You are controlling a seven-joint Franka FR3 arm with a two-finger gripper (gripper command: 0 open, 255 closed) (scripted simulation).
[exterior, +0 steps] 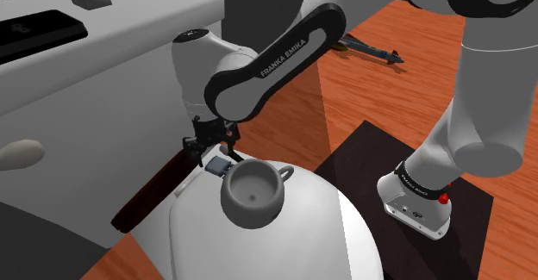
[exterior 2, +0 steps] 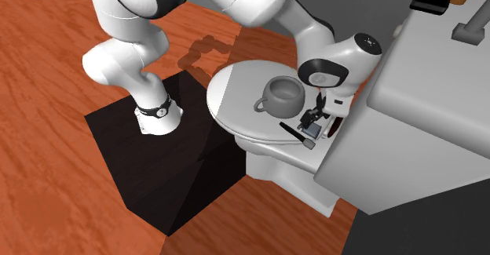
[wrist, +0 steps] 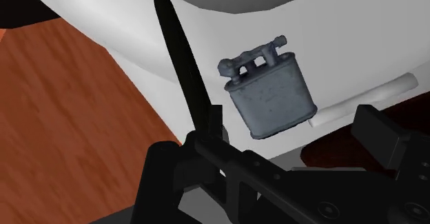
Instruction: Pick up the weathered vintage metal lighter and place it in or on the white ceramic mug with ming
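The grey lighter [wrist: 272, 95] is seen lying on the toilet lid [exterior: 293, 235], just beside the mug [exterior: 253, 192]. It is framed, untouched, between the fingers of the wide-open, empty gripper [wrist: 289, 123]. If the fingers are closed off-centre, the lighter could be nudged off the lid's curved edge.

Lighter [wrist: 270, 95] just beside mug [exterior: 253, 192], both on toilet [exterior: 336, 227]

The gripper [exterior: 215, 154] hangs just above the lighter [exterior: 219, 167]. The lighter lies beside the grey mug [exterior: 253, 194] on the toilet [exterior: 345, 227].
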